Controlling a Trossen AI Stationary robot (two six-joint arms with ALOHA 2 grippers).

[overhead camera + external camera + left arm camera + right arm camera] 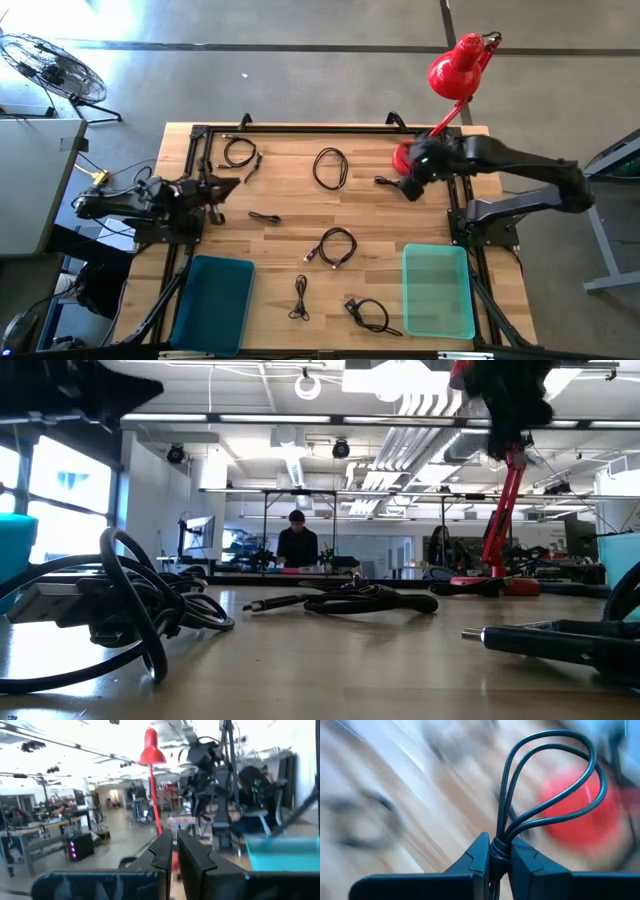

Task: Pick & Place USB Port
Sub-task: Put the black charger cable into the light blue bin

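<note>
Wooden table (290,240); right hand (500,857) pinches looped black cable (545,795).

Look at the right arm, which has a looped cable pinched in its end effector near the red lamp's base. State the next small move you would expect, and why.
Probably carry the cable toward the green bin. The right end effector is already shut on the cable by the lamp base, and that bin sits empty on its side of the table, so only transport and release remain.
</note>
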